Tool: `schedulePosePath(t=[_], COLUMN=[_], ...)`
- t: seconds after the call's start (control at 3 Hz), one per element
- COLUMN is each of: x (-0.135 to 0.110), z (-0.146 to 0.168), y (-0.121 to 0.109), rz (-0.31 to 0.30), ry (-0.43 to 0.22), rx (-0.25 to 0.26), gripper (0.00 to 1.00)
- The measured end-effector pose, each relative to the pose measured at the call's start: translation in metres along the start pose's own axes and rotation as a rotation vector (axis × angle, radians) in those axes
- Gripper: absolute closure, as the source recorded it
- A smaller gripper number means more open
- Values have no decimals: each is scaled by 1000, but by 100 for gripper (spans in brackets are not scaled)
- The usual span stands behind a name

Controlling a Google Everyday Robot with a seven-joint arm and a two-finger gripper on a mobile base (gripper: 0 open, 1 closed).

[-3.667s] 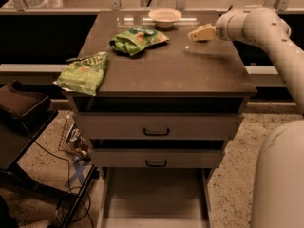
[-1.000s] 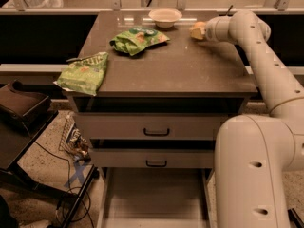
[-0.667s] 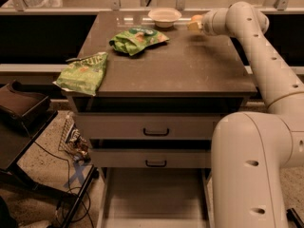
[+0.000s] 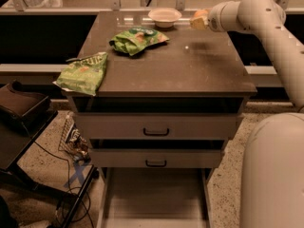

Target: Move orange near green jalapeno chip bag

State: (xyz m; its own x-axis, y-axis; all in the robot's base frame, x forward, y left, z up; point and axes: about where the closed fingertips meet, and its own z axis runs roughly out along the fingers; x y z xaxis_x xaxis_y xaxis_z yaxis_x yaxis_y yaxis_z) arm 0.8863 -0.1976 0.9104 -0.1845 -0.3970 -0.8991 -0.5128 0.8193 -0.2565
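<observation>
My gripper (image 4: 198, 22) hangs above the back right part of the table, just right of the white bowl (image 4: 165, 17). It is shut on the orange (image 4: 201, 13), a small round fruit that shows only partly between the fingers. Its shadow lies on the tabletop below. A dark green chip bag (image 4: 137, 39) lies crumpled at the middle left of the table, well left of the gripper. A lighter green chip bag (image 4: 83, 72) lies at the front left corner and hangs over the edge.
The brown table (image 4: 190, 75) has three drawers (image 4: 156, 127) under it. My white arm (image 4: 270, 27) reaches in from the right. A railing runs behind the table. A dark low stand (image 4: 19, 113) and cables are on the floor at left.
The gripper has risen off the tabletop with the orange and moved a little left and back, towards the white bowl. The bags and the bowl have not moved.
</observation>
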Motion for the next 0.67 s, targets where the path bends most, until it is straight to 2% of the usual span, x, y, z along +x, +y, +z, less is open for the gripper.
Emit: schedulePosePath(t=[0.33, 0.67], x=[21, 53], z=[-44, -57], y=[46, 109], rz=[6, 23], ry=[0, 11], rx=[-96, -251], gripper=[100, 100])
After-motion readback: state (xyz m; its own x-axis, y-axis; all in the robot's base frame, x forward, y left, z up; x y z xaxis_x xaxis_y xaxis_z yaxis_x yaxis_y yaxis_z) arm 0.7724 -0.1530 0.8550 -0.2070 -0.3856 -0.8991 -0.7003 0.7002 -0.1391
